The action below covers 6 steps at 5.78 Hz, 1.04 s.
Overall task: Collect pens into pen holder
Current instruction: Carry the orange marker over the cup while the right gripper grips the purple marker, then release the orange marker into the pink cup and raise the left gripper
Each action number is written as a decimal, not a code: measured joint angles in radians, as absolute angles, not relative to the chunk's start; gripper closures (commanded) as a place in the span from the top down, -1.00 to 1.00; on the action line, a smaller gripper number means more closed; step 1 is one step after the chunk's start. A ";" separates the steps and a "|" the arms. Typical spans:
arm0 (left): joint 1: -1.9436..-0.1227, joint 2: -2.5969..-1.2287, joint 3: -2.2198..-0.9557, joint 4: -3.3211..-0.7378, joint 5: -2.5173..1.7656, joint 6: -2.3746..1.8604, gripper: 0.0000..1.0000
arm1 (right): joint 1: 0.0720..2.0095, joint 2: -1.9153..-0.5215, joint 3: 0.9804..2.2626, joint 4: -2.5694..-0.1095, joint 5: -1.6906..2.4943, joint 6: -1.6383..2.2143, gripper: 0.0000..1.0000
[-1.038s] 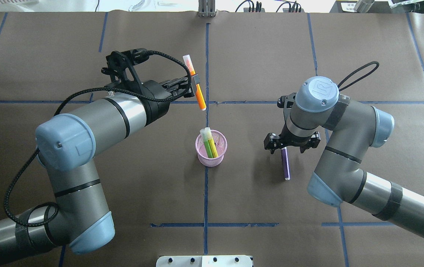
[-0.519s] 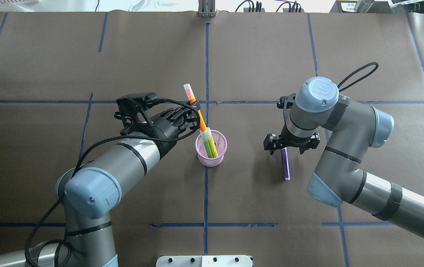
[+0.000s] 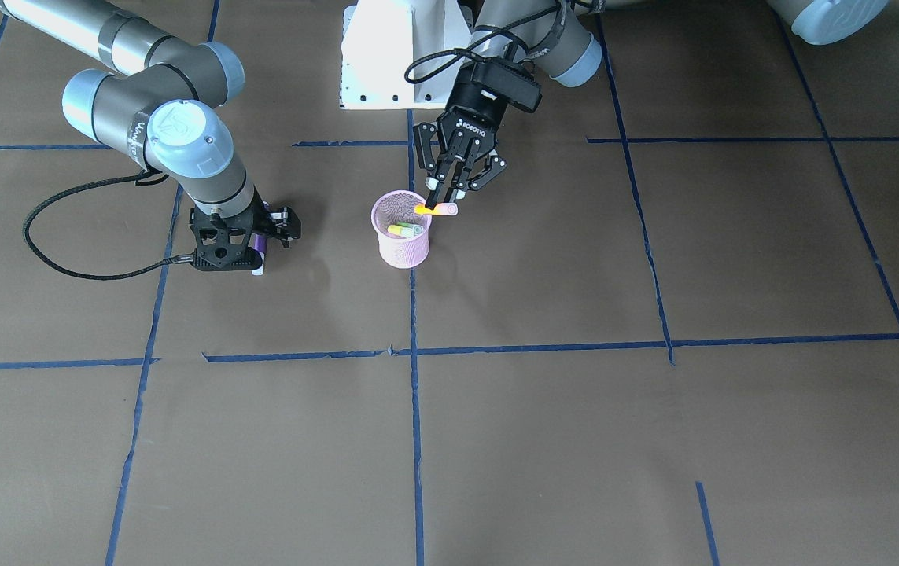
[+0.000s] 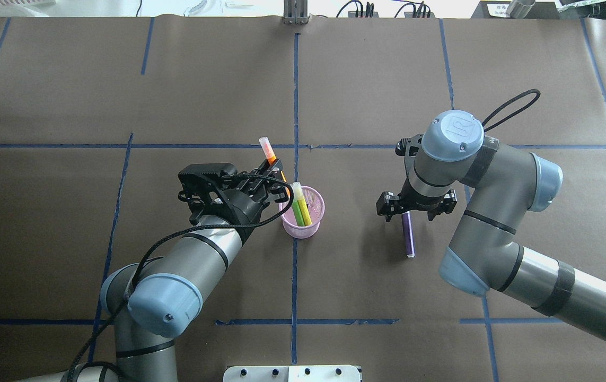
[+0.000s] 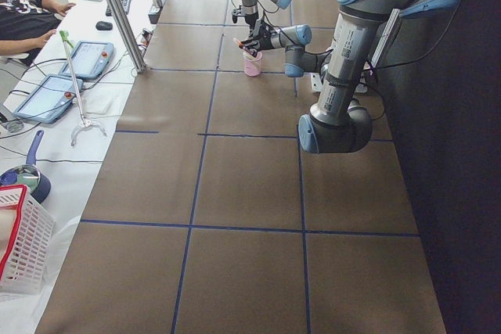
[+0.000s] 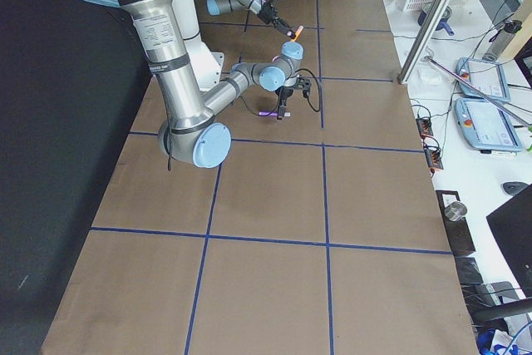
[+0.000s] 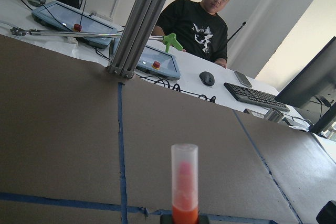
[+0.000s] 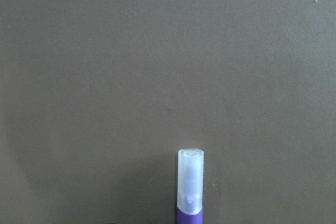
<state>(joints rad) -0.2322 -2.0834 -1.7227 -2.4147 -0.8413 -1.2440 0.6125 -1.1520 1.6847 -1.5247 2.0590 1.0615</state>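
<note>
The pink mesh pen holder (image 4: 310, 225) (image 3: 402, 248) stands at the table's middle with a green pen (image 4: 297, 199) (image 3: 404, 229) leaning inside it. My left gripper (image 4: 276, 172) (image 3: 443, 200) is shut on the orange pen (image 4: 266, 148) (image 3: 432, 210) (image 7: 184, 182). That pen is tilted, cap end up and away, with its lower end at the holder's far-left rim. The purple pen (image 4: 409, 239) (image 8: 189, 184) lies flat on the table right of the holder. My right gripper (image 4: 415, 206) (image 3: 243, 240) points down over its far end, jaws open on either side.
The white robot base plate (image 4: 292, 374) (image 3: 390, 55) sits at the near edge. An aluminium post (image 4: 296, 13) stands at the far edge. Beyond it, in the left wrist view, a seated person (image 7: 202, 22) is at a desk with tablets and a keyboard. Blue tape lines cross the brown table.
My left arm has brought the orange pen down and toward the robot, from beyond the holder to its rim. The right arm and the purple pen have not moved.
</note>
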 measured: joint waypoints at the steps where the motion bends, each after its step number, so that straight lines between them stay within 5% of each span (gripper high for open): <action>1: -0.211 -2.088 -1.708 -2.415 -0.834 -1.244 -1.00 | 0.612 -1.152 1.684 -1.525 2.059 1.061 1.00; 4: -0.174 -2.110 -1.655 -2.415 -0.833 -1.239 -0.94 | 0.610 -1.152 1.684 -1.525 2.059 1.062 1.00; 5: -0.173 -2.125 -1.646 -2.415 -0.835 -1.214 -0.34 | 0.609 -1.152 1.684 -1.524 2.059 1.062 1.00; 6: -0.173 -2.134 -1.647 -2.416 -0.838 -1.182 0.99 | 0.608 -1.152 1.684 -1.524 2.059 1.062 1.00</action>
